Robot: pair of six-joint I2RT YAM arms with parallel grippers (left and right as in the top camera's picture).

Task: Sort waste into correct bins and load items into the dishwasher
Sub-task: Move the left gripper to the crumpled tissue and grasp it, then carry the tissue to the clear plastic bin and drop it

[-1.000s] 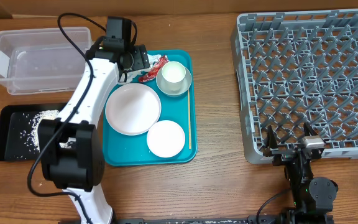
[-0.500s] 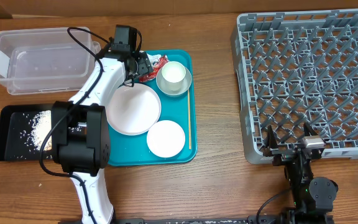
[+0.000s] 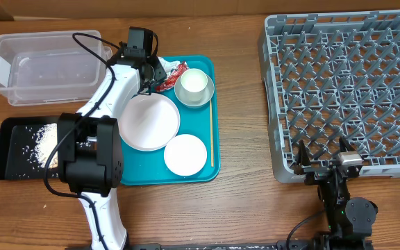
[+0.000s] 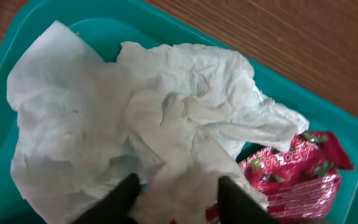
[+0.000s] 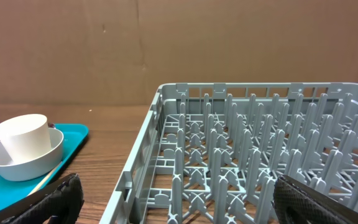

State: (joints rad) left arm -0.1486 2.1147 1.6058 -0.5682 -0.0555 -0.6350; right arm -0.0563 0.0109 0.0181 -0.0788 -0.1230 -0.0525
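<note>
A crumpled white napkin (image 4: 148,118) lies in the far left corner of the teal tray (image 3: 203,173), touching a red candy wrapper (image 3: 173,73) that also shows in the left wrist view (image 4: 297,165). My left gripper (image 3: 153,71) is low over the napkin; its fingers (image 4: 179,196) are apart with napkin folds between them. A white cup (image 3: 193,82) stands in a bowl (image 3: 194,97) next to the wrapper. My right gripper (image 3: 323,158) is open and empty in front of the grey dishwasher rack (image 3: 346,90), near the table's front edge.
On the tray are a large white plate (image 3: 148,121), a small plate (image 3: 185,154) and a chopstick (image 3: 211,135). A clear plastic bin (image 3: 47,66) stands at the far left. A black tray with rice grains (image 3: 19,146) lies in front of it.
My left gripper has come down onto the napkin at the tray's corner. The right arm has not moved.
</note>
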